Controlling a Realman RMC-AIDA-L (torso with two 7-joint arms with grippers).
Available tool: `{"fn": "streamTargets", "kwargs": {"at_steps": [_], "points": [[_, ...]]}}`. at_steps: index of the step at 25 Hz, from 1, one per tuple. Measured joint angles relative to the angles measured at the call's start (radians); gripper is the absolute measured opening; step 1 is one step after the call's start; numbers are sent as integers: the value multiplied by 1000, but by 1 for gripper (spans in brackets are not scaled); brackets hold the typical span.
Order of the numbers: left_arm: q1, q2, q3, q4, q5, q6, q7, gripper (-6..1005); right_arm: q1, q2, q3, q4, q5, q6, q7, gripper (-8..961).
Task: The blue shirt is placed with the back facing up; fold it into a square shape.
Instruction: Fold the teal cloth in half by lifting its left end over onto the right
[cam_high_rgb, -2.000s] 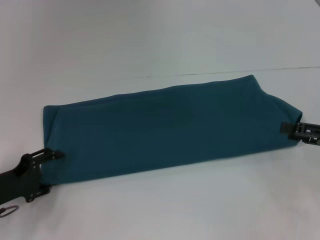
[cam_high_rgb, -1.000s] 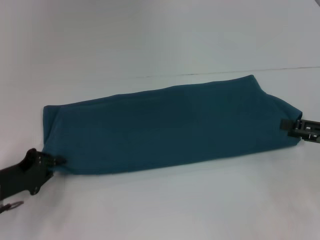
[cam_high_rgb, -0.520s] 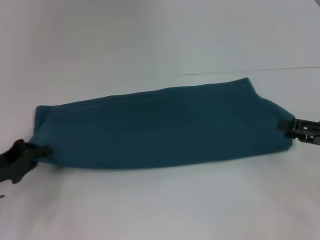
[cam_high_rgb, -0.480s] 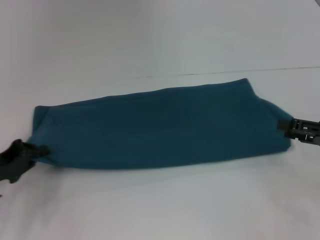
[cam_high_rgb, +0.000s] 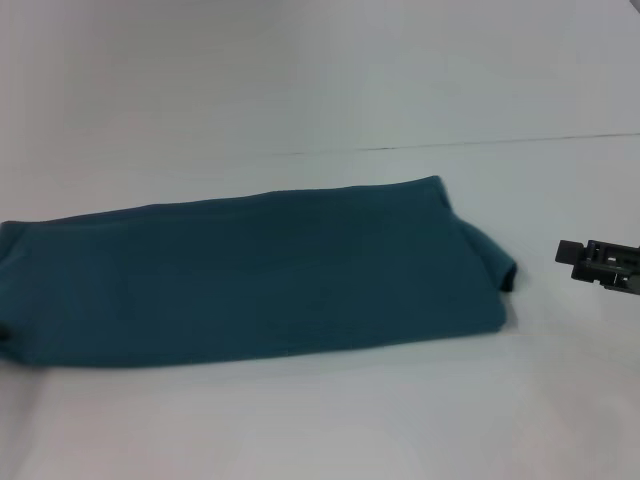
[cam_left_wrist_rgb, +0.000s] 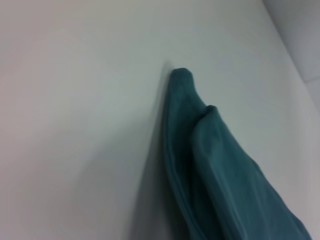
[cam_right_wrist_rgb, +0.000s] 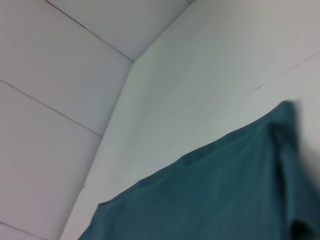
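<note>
The blue shirt (cam_high_rgb: 250, 275) lies folded into a long band across the white table (cam_high_rgb: 300, 90). Its left end runs off the left edge of the head view. Its right end shows a tucked sleeve fold. My right gripper (cam_high_rgb: 567, 252) hovers at the right edge of the head view, a short gap away from the shirt's right end and holding nothing. My left gripper is out of the head view. The left wrist view shows a bunched end of the shirt (cam_left_wrist_rgb: 210, 160) on the table. The right wrist view shows the shirt's flat top (cam_right_wrist_rgb: 215, 195).
A thin seam line (cam_high_rgb: 500, 142) crosses the table behind the shirt. White table surface lies in front of the shirt and behind it. Pale wall panels (cam_right_wrist_rgb: 60, 100) show in the right wrist view.
The shirt has slid left, off the view's left edge, and its right end has come away from my right gripper. My left gripper has moved left out of the head view.
</note>
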Motion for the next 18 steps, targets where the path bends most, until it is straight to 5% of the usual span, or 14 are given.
{"fn": "streamTargets", "kwargs": {"at_steps": [9,18], "points": [[2,9,-69,16,75,-12,-1,15,-2,0,0,0,-1,11,0,699],[-28,9,-65,61,-84,178,29,22,5,1,-7,0,-1,8,-7,695]]}}
